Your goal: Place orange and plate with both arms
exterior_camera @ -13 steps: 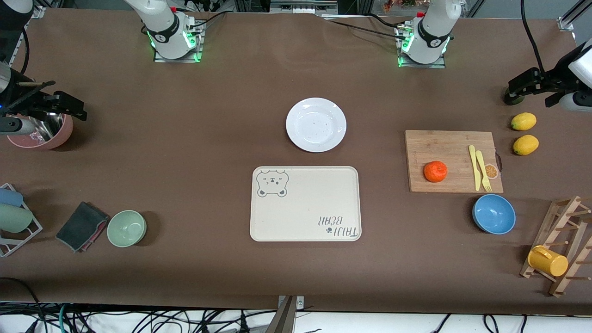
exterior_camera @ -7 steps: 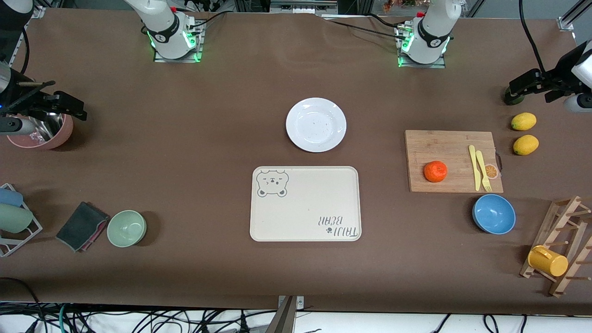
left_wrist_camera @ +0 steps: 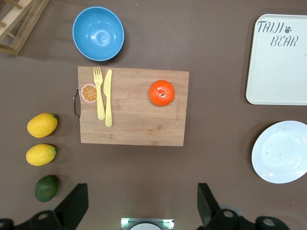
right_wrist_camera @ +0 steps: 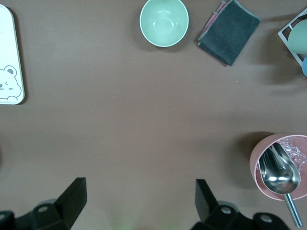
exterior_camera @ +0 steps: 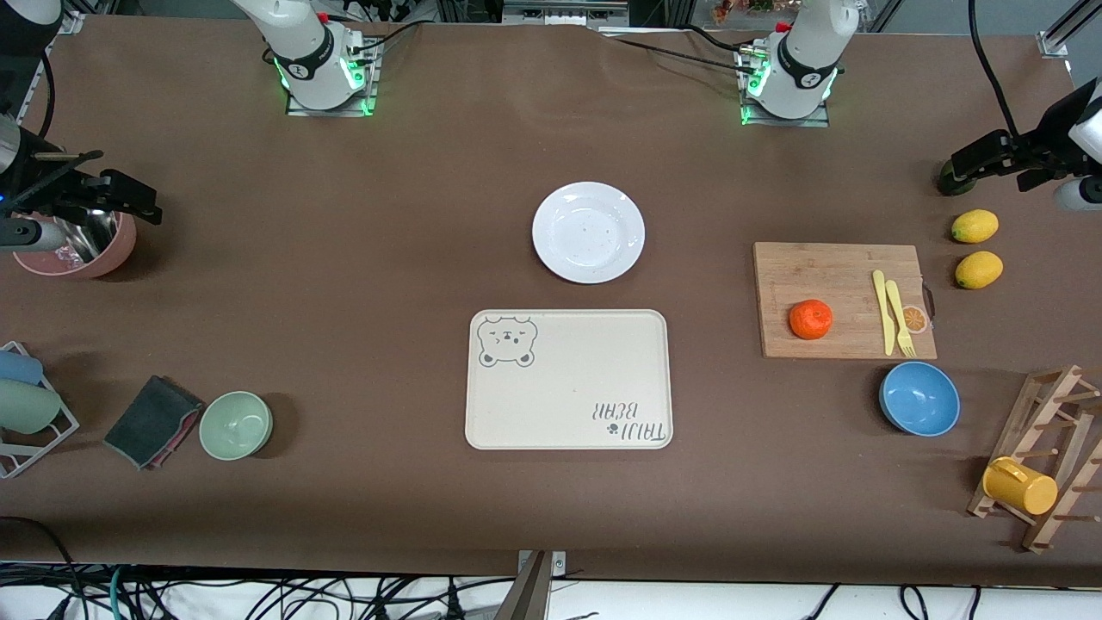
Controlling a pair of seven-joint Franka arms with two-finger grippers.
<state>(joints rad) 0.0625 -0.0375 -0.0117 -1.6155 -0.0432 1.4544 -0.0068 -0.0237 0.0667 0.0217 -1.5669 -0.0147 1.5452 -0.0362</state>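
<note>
The orange [exterior_camera: 810, 319] sits on a wooden cutting board [exterior_camera: 839, 267] toward the left arm's end of the table; the left wrist view shows the orange [left_wrist_camera: 161, 93] too. The white plate [exterior_camera: 588, 232] lies mid-table, empty, farther from the front camera than the cream tray; the plate [left_wrist_camera: 280, 151] is also in the left wrist view. My left gripper [exterior_camera: 999, 164] [left_wrist_camera: 140, 202] hangs open over the table's edge area by a dark green fruit [left_wrist_camera: 46, 188]. My right gripper [exterior_camera: 103, 185] [right_wrist_camera: 139, 197] hangs open over bare table beside a pink bowl [right_wrist_camera: 259, 165]. Neither holds anything.
A cream bear-printed tray [exterior_camera: 568, 379] lies nearer the front camera than the plate. Yellow knife and fork [exterior_camera: 891, 312] rest on the board. Two lemons [exterior_camera: 975, 248], a blue bowl [exterior_camera: 919, 398], a wooden rack with a yellow cup [exterior_camera: 1020, 485], a green bowl [exterior_camera: 236, 424] and a dark cloth [exterior_camera: 153, 420] lie around.
The left arm's hand has shifted slightly toward the left arm's end of the table. The right arm and all objects have not moved.
</note>
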